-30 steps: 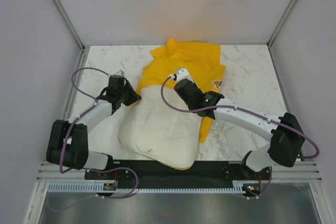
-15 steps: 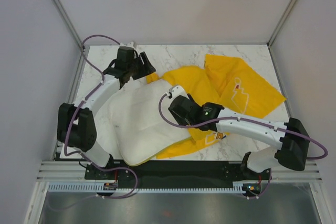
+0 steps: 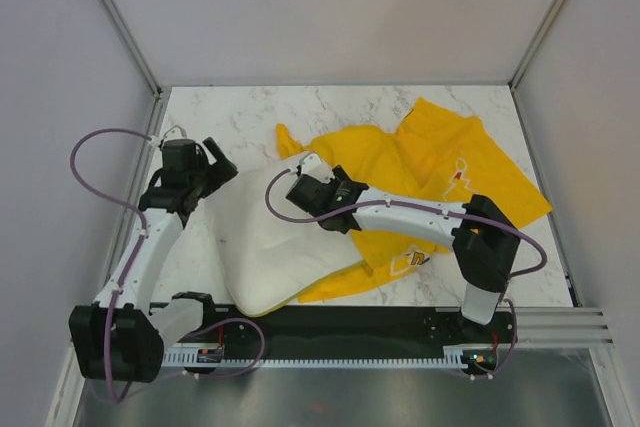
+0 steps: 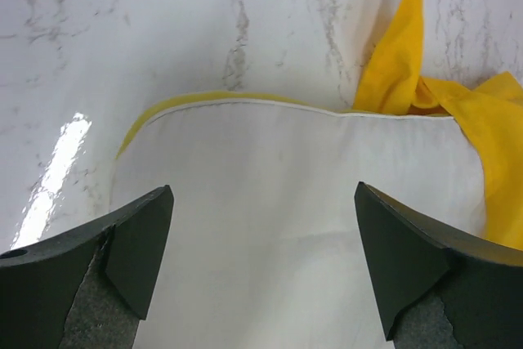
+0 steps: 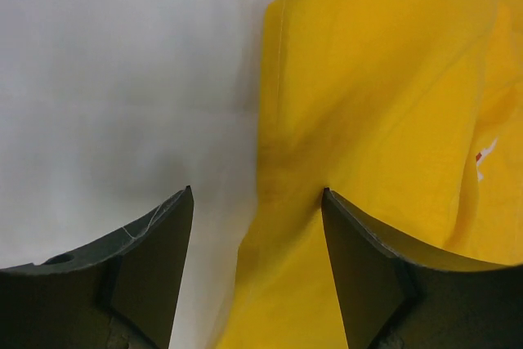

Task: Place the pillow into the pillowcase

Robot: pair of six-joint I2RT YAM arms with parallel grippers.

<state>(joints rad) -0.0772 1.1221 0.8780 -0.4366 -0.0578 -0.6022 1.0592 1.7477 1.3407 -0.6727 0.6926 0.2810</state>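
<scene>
The white pillow (image 3: 262, 242) lies on the left half of the table, its right side resting on the pillowcase. The yellow pillowcase (image 3: 445, 162) is spread to the right, printed side up. My left gripper (image 3: 213, 169) hovers at the pillow's left far corner, open with nothing in it. In the left wrist view the left gripper (image 4: 261, 230) spans bare pillow (image 4: 286, 194), with a pillowcase (image 4: 466, 120) fold beyond. My right gripper (image 3: 299, 180) is open at the pillow's far right edge. The right gripper (image 5: 257, 206) straddles the line between pillow (image 5: 122, 79) and pillowcase (image 5: 384, 79).
The marble table (image 3: 230, 112) is fenced by grey walls and metal posts (image 3: 118, 22) on three sides. A black rail (image 3: 330, 322) runs along the near edge. Purple cables (image 3: 95, 162) loop off both arms.
Both grippers have gone from shut to open. The left gripper drew back from the far pillow corner toward the left. The right gripper shifted left along the pillow's edge.
</scene>
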